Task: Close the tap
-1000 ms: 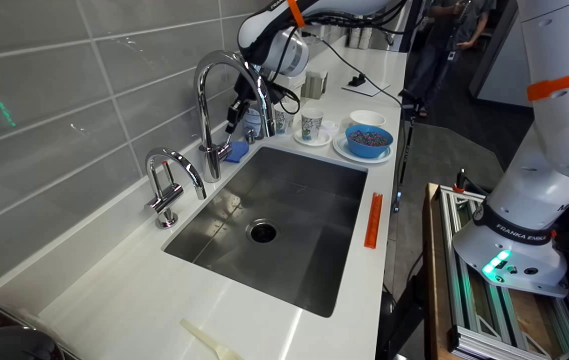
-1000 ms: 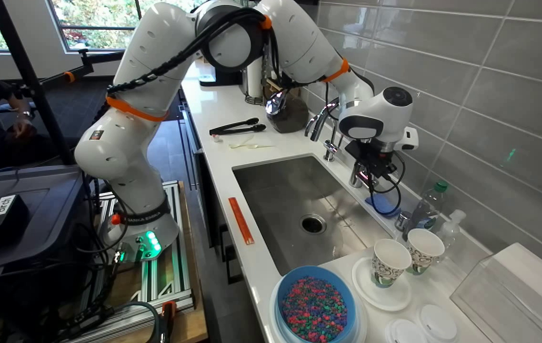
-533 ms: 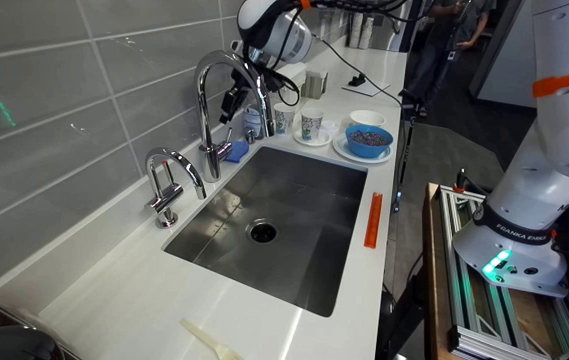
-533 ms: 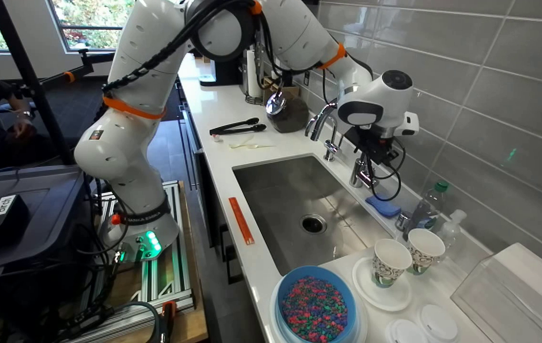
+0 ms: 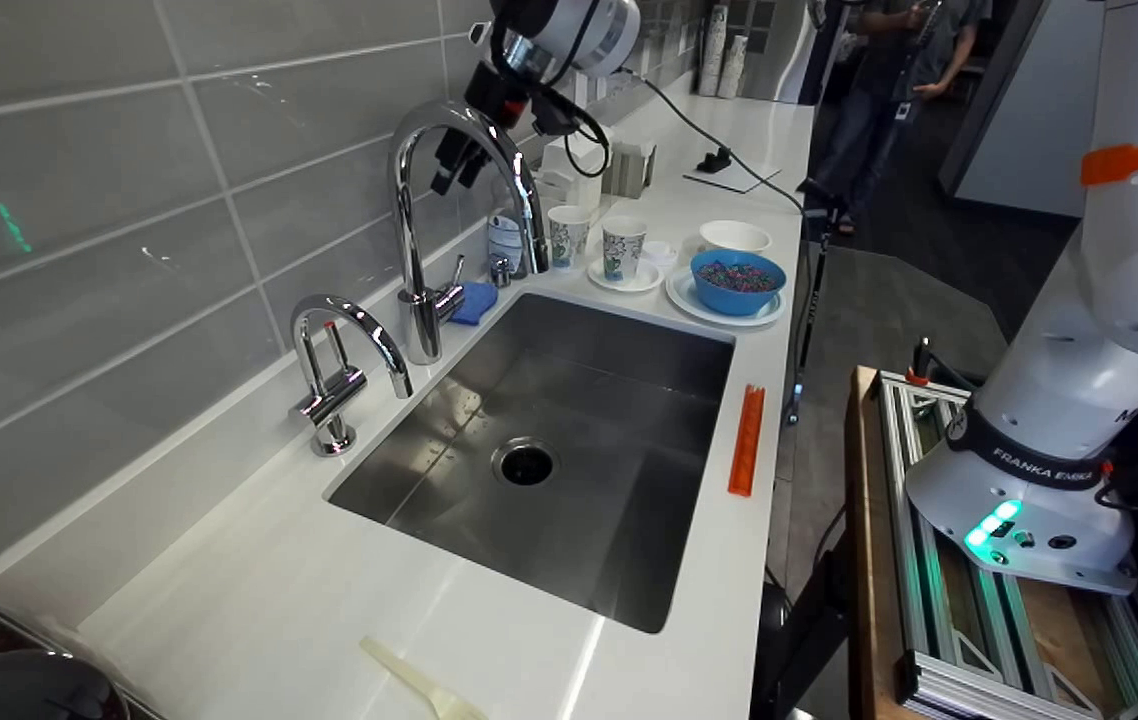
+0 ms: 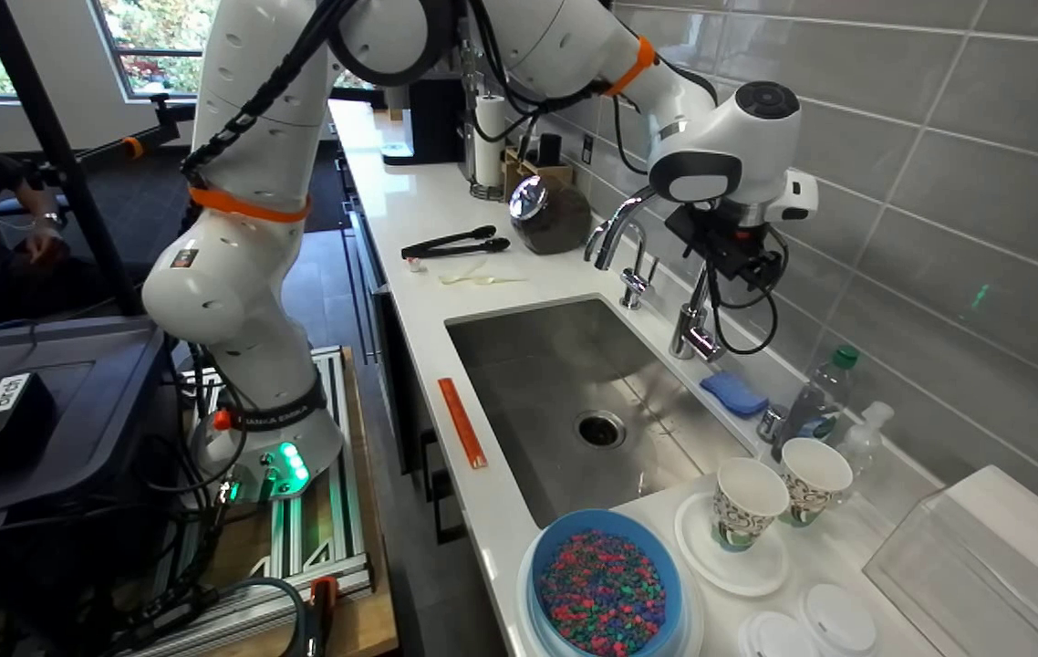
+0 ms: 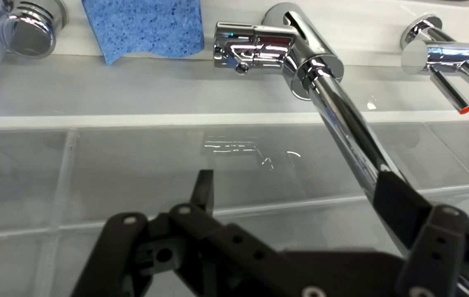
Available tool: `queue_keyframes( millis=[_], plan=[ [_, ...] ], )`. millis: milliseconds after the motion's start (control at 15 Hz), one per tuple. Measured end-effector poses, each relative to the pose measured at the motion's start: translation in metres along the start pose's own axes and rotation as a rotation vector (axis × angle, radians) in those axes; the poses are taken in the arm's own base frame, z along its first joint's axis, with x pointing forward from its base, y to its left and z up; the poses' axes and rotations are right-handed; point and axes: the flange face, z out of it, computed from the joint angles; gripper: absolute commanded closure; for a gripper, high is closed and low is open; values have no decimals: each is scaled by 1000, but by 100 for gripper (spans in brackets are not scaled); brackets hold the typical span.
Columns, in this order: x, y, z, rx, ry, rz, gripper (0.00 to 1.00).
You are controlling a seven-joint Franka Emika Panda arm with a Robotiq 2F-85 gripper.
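Note:
The tap, tall and chrome with a high arched spout, stands at the wall edge of the sink. From its body a side handle sticks out, with a thin lever pin that points up in an exterior view. My gripper hangs above that handle, behind the arch, near the tiled wall. Its fingers are spread wide, with grey tile and part of the tap's stem seen between them. One finger overlaps the tap's stem in the wrist view; whether they touch I cannot tell. In an exterior view the black gripper body hides the fingertips.
A shorter chrome tap with a red-tipped lever stands beside the tall one. Close to the handle lies a blue sponge. A green-capped bottle, paper cups and a blue bowl stand at the sink's end.
My gripper has risen from close above the lever pin to well above it, along the wall. The jaws have gone from shut to wide apart. The tap looks unmoved.

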Motion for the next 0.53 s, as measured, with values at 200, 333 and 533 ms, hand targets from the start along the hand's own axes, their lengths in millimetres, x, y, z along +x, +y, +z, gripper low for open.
queue_keyframes(
  millis=[200, 333, 533],
  plan=[
    [-6, 12, -4, -30, -13, 31, 0],
    [-13, 23, -8, -69, -35, 49, 0],
    [-26, 39, -20, -135, -67, 70, 0]
  ],
)
